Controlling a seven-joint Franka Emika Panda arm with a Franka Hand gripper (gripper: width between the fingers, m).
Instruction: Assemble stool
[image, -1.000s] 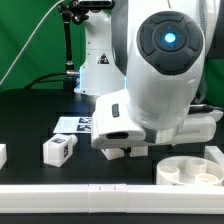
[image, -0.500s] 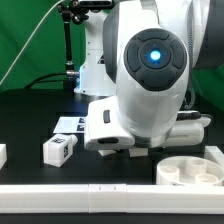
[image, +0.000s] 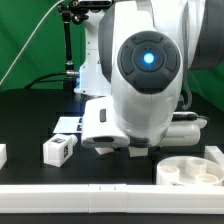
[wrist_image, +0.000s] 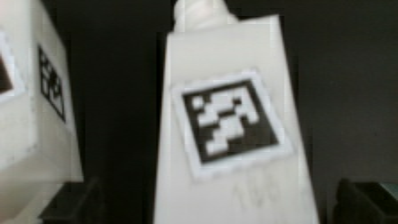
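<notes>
Gripper (wrist_image: 210, 205): released, grasping nothing. Its jaws stood wide, with the dark fingertips (wrist_image: 54, 205) on either side of a leg (wrist_image: 222, 120). A dark gap showed between the leg and one fingertip. At the other fingertip the gap was too narrow to judge contact.

Leg: white and chunky, with one black-and-white tag (wrist_image: 226, 125) facing the wrist camera and a narrower stub at one end. It lay on the black table (image: 30, 120).

Second leg (wrist_image: 27, 110): white and tagged, just beside the first and apart from it, cut by the frame edge.

Arm (image: 150, 80): white, with a blue light on its joint. It filled the middle of the exterior view and hid most of the gripper and whatever lay beneath it.

Loose leg (image: 58, 150): tagged, on the table toward the exterior view's left, clear of the arm. Whether it was the second leg could not be told.

Seat (image: 192, 170): a low round white disc on the table at the exterior view's right, near the front bar (image: 100, 190) and well apart from the loose leg.

Marker board (image: 70, 125): flat on the table behind the loose leg, partly hidden by the arm.
</notes>
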